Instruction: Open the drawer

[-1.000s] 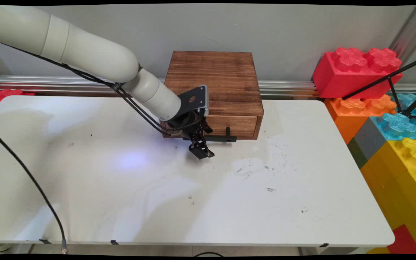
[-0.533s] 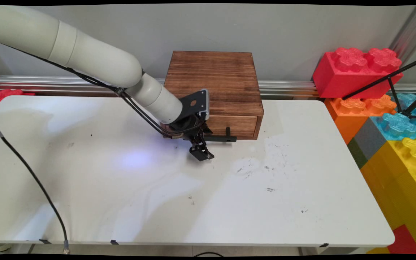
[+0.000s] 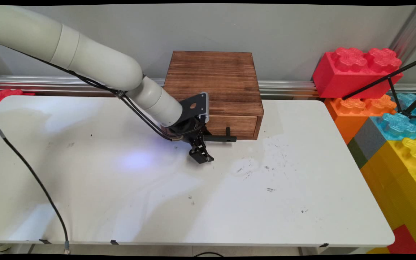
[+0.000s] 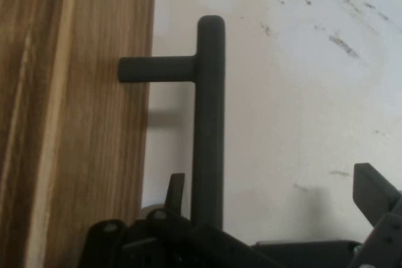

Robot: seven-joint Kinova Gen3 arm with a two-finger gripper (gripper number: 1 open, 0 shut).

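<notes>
Table (image 3: 121, 202): white, with a few dark scuff marks. It is under the wooden box (image 3: 213, 77) and reaches far out in front of it.

Gripper (image 3: 200, 155): low, just in front of the box's left front corner, close to the table top. It is wide open and holds nothing.

Finger near the box (image 4: 176, 189): its tip is in the thin gap between the box front and the handle (image 4: 209, 123).

Finger away from the box (image 4: 374, 189): out over bare table, well apart from the handle.

Handle: a dark round bar. It runs along the front of the box, a little way out from it. A short peg (image 4: 157, 68) joins it to the drawer (image 3: 242, 125). The gripper is at the bar's left end, and the peg is farther right.

Drawer: low in the front of the box. It looks pushed in, flat with the box front.

Doing it well: I think the bar sits much nearer one finger than the other. A neat hold would want the bar in the middle. The gap by the wood is tight, so slow moves would keep that finger from scraping the box.

Toy bricks (image 3: 359, 70): big and bright, stacked off the table, far right of the box. They are not near the gripper.
</notes>
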